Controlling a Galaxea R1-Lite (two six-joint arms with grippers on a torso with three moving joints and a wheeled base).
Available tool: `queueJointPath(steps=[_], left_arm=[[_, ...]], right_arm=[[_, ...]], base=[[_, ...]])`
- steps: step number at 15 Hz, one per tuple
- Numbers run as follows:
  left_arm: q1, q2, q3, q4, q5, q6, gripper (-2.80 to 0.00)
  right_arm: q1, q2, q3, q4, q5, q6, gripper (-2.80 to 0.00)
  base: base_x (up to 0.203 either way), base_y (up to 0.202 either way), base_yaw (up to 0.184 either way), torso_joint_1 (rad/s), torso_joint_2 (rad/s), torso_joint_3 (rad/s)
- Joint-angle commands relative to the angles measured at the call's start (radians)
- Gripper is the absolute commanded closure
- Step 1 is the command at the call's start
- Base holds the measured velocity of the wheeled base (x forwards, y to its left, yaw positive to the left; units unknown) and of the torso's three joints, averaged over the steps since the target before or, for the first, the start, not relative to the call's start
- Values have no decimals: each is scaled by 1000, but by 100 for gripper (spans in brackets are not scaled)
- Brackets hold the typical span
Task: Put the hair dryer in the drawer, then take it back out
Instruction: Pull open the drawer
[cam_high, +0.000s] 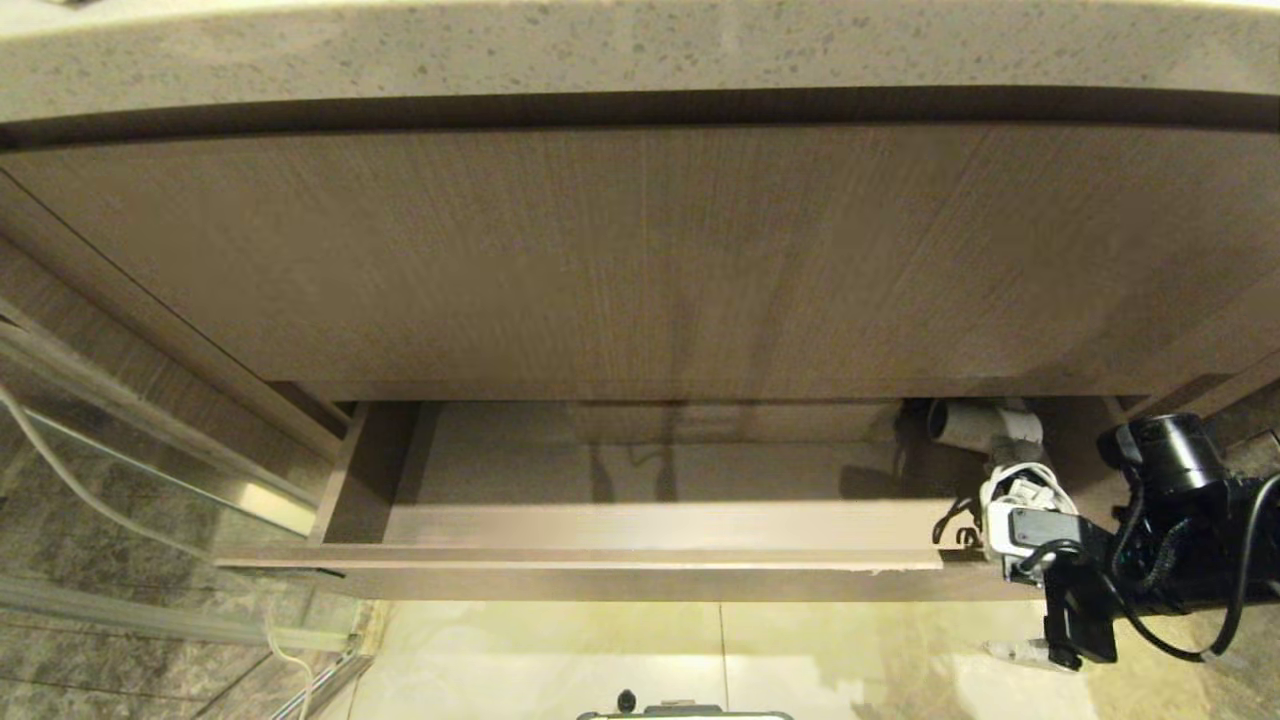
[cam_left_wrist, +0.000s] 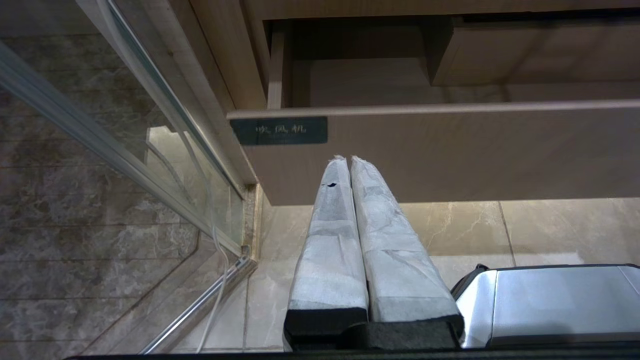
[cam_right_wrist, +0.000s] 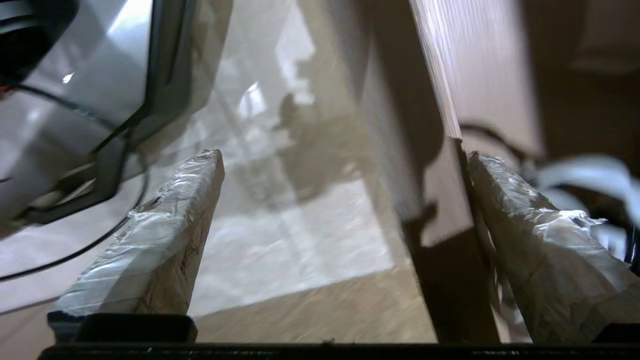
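Dryer lying in drawer, far right end, barrel running crosswise, cord bunched toward front. Right gripper hovering just in front, jaws wide, empty, nearer arm. Left gripper parked low, fingers pressed together.

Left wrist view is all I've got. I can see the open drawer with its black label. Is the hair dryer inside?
Observer: Yes. In the head view the hair dryer lies at the right end of the drawer, with its cord bundled beside it.
Operator: Where's the right gripper?
Observer: The right gripper is at that same right end, close to the cord, by the drawer's front edge.
Operator: Is it holding anything?
Observer: No. The right wrist view shows its jaws wide open, gripping nothing.
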Motion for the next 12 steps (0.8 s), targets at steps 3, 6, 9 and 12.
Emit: queueJointPath(steps=[3, 6, 9, 12], left_arm=[[0, -1, 0, 0, 0, 0, 0], [0, -2, 0, 0, 0, 0, 0], [0, -1, 0, 0, 0, 0, 0], [0, 0, 0, 0, 2, 0, 0]], right_arm=[[-60, -69, -3, 115, 2, 132, -280], [-73, -110, 1, 212, 7, 248, -280], [-84, -132, 4, 212, 30, 239, 0], [-83, -141, -6, 200, 36, 240, 0]], base=[[0, 0, 0, 0, 0, 0], [0, 0, 0, 0, 0, 0], [0, 0, 0, 0, 0, 0], [0, 0, 0, 0, 0, 0]])
